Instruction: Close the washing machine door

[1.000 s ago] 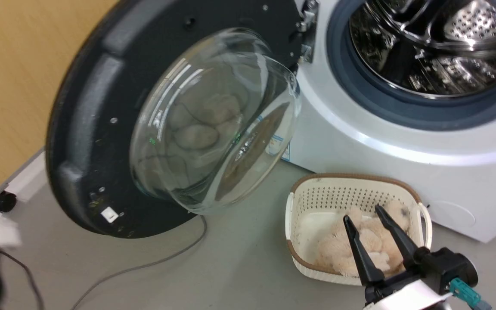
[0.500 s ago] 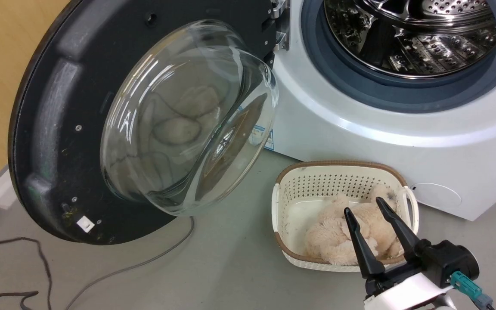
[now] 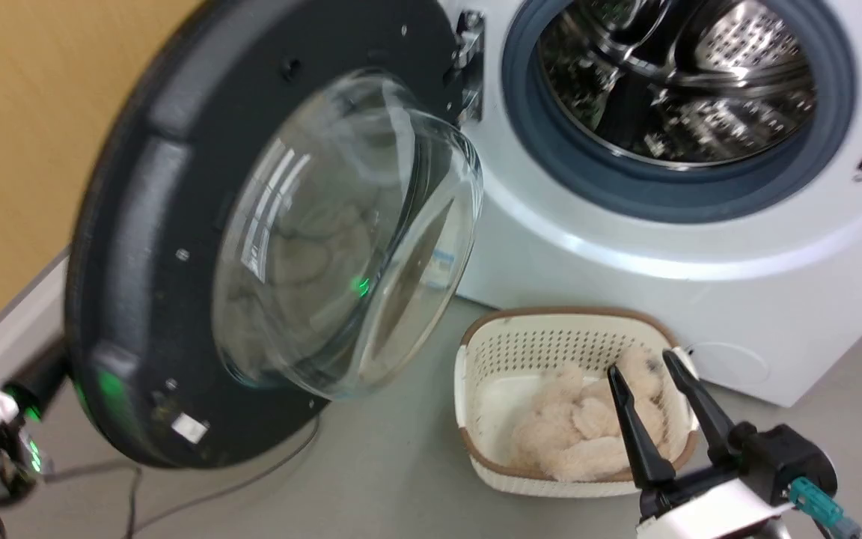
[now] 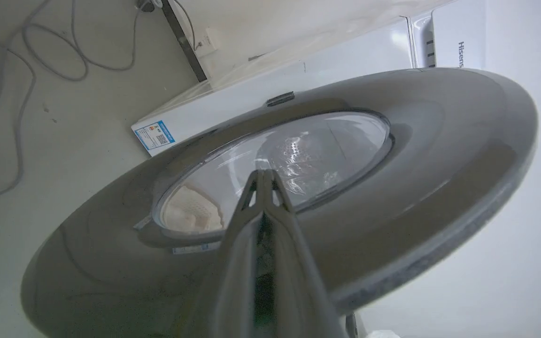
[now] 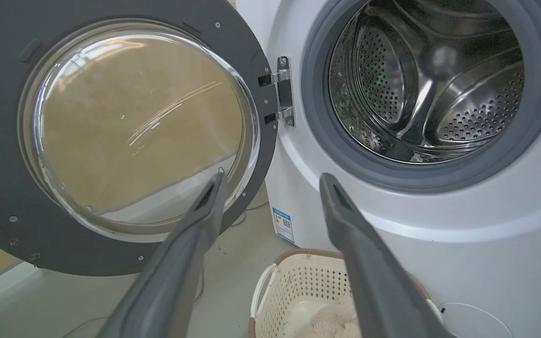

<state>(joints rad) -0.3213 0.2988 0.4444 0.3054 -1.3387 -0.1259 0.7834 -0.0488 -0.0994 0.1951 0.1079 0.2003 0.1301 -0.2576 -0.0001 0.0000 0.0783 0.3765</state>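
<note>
Washing machine door (image 3: 139,224) is wide open, swung out on its hinge (image 5: 283,91) at the left of the drum (image 5: 430,80) opening in the head view. Its black back and the glass bowl window (image 3: 326,239) face the camera.

Washing machine (image 3: 625,247): grey gasket (image 3: 670,198) exposed, steel drum looks empty as far as visible.

Left tool (image 4: 263,173): fingers pressed together, nothing between them. It sits on the door's outer face, tips over the middle of the window. Can't tell if it's touching the door or just off it.

Right tool (image 3: 642,363): fingers apart, empty, well clear of the door. In the head view it hangs over the cream laundry basket (image 3: 551,337).

The basket is on the floor (image 3: 401,479) just in front of the machine, below the drum opening, with a pale fluffy item (image 3: 573,434) inside. A loose grey cable (image 4: 17,141) lies on the floor by the door side. Blue label sticker (image 4: 154,135) low on the machine front.
</note>
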